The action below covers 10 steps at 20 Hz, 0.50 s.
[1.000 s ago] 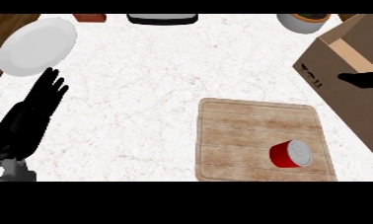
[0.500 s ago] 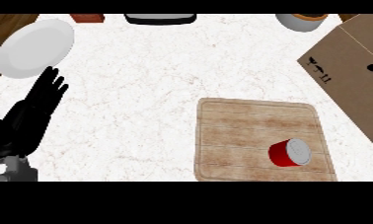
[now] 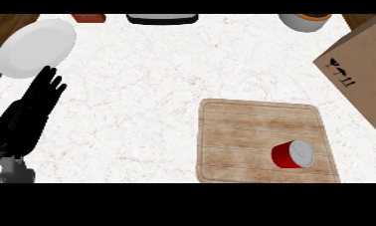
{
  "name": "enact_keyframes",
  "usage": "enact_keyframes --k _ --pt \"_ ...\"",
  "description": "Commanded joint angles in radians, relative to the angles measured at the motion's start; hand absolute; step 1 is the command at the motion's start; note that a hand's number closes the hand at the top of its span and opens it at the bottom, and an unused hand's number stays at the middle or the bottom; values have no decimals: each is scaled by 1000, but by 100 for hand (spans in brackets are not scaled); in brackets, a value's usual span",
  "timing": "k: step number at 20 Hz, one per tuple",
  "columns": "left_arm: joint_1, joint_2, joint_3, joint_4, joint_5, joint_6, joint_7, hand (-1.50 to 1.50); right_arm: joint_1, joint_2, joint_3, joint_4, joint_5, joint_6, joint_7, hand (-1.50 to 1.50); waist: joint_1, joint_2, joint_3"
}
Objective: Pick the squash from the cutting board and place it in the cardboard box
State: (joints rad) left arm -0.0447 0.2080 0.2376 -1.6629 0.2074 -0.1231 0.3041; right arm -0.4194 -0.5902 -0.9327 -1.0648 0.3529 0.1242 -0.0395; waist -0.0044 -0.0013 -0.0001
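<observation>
A wooden cutting board (image 3: 242, 125) lies on the counter at the lower right. On it lies a red can with a grey lid (image 3: 293, 154), upright near the board's right front corner; no squash shows. The cardboard box (image 3: 354, 66) stands at the right edge, partly cut off. My left hand (image 3: 31, 108) rests at the left edge, fingers straight and pointing up, holding nothing. My right hand does not show.
A white plate (image 3: 37, 47) lies at the upper left, just beyond my left hand. Along the back edge stand a brown block (image 3: 89, 18), a dark tray (image 3: 162, 18) and a grey bowl (image 3: 304, 21).
The box has moved further right in the picture. The left hand and the can keep their places.
</observation>
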Motion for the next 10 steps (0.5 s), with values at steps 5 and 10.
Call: enact_keyframes --k 5,10 --pt "-40 11 23 48 11 -8 -12 0 92 -205 -69 188 -146 158 -152 -150 4 3 1" --pt "54 -29 -22 -94 -13 15 41 0 151 -194 -24 249 -156 125 -239 -150 11 1 1"
